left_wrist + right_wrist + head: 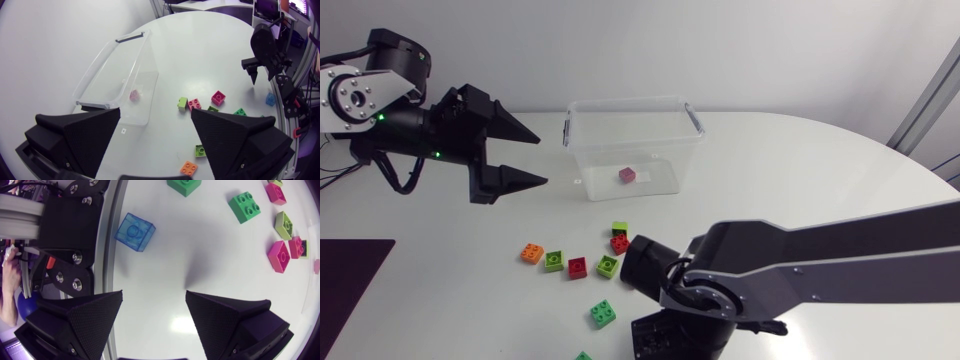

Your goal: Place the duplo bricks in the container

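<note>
The clear container (582, 148) stands at the table's back middle with one pink brick (627, 176) on its floor. My left gripper (537, 157) hangs open left of it, holding nothing; in its own view the container (102, 65) lies just ahead of the fingertips. Several loose bricks lie in front of the container: orange (531, 253), green (554, 260), red (578, 267), lime (619, 229). My right gripper (154, 296) is open over bare table near the front edge. A clear blue brick (135, 231) lies ahead of it, by the edge. The right gripper (262, 76) also shows far across the left wrist view.
My right arm (820, 255) crosses the front right of the table, with the blue brick out of the head view. More green bricks (602, 313) lie beside its wrist. A dark mat (345, 280) covers the front left corner.
</note>
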